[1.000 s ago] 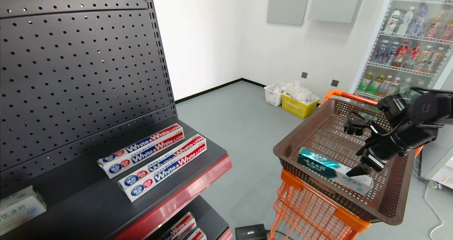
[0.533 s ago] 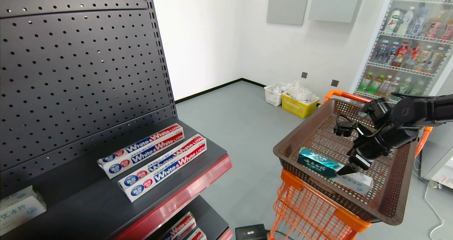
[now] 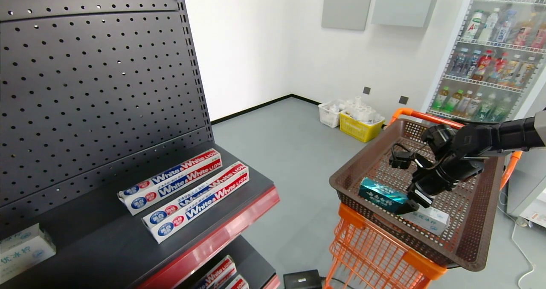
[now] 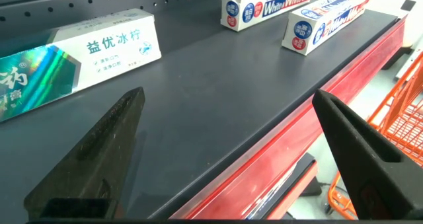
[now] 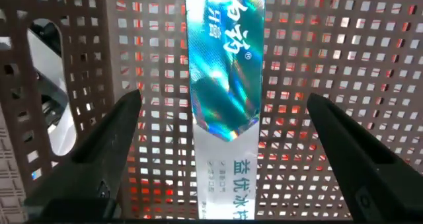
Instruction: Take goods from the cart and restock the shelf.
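A teal and white toothpaste box (image 3: 401, 204) lies in the brown basket (image 3: 473, 248) on top of the orange cart (image 3: 375, 259). My right gripper (image 3: 410, 203) hangs just above the box's middle, open, one finger on each side of it; the right wrist view has the box (image 5: 225, 112) running between the two fingers (image 5: 92, 164). My left gripper (image 4: 225, 164) is open over the front of the dark shelf (image 4: 218, 118). On that shelf (image 3: 106, 242) lie two red, white and blue toothpaste boxes (image 3: 170, 181) (image 3: 197, 201) and a teal and white one (image 3: 23, 250).
The shelf's pegboard back (image 3: 98, 80) rises behind the goods. A lower shelf holds more toothpaste boxes (image 3: 219, 274). A white bin (image 3: 330, 112) and a yellow bin (image 3: 360, 125) stand by the far wall. A drinks cooler (image 3: 490, 59) is behind the cart.
My right gripper has moved left and down into the basket, from the box's white end to over its middle. The box and shelf goods have not moved.
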{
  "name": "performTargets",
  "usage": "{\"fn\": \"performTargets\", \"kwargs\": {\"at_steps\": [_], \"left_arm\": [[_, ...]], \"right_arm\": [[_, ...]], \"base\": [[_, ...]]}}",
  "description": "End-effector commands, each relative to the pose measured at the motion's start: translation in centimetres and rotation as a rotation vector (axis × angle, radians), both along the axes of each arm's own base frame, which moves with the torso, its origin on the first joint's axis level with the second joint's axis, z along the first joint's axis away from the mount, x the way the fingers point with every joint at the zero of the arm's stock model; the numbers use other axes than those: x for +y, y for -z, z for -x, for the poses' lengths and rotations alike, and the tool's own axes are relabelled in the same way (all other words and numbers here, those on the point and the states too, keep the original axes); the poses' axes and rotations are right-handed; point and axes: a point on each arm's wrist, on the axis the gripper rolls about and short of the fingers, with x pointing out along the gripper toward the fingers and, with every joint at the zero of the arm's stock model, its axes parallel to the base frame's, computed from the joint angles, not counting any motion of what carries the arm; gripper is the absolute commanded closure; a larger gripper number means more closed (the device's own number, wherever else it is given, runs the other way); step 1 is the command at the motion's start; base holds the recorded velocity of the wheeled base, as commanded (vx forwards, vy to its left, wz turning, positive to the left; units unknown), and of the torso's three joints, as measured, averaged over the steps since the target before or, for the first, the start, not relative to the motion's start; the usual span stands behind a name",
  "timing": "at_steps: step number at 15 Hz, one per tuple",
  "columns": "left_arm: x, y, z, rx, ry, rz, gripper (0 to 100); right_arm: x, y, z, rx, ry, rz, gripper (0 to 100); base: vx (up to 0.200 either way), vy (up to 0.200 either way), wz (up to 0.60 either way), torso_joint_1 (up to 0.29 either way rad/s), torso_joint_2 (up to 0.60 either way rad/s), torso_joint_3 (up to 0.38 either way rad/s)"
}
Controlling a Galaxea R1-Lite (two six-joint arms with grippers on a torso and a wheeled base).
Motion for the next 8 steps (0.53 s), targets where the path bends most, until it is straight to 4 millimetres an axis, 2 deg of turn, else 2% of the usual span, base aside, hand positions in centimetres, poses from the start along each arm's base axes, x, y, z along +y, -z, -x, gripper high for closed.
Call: {"fn": "performTargets", "kwargs": {"at_steps": [1, 8], "left_arm": [[0.0, -0.01, -0.01, 0.001, -0.001, 0.001, 0], [0.0, -0.01, -0.01, 0.001, -0.001, 0.001, 0]], "right_arm": [[-0.01, 0.46, -0.2, 0.01, 0.004, 0.01, 0], [-0.02, 1.43, -0.43, 0.035, 0.01, 0.013, 0]], "base": [[0.0, 0.0, 0.0, 0.0, 0.0, 0.0], [0.0, 0.0, 0.0, 0.0, 0.0, 0.0]]}}
